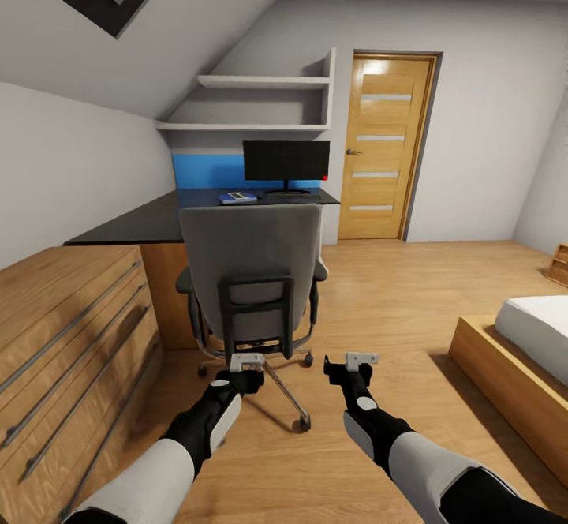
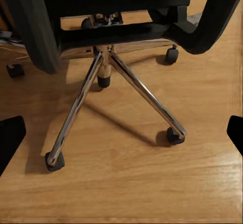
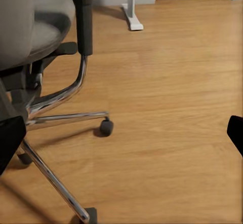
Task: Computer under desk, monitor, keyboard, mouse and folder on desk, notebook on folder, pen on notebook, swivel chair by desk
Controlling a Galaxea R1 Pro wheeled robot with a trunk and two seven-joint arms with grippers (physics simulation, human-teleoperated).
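Both grippers, the left gripper [image 1: 246,361] and the right gripper [image 1: 352,361], hang spread apart and empty, just behind the swivel chair [image 1: 251,271]. It stands with its back toward the robot, facing the desk [image 1: 150,220]. On casters it should roll easily, so I would push the stiff backrest frame, not the soft padding
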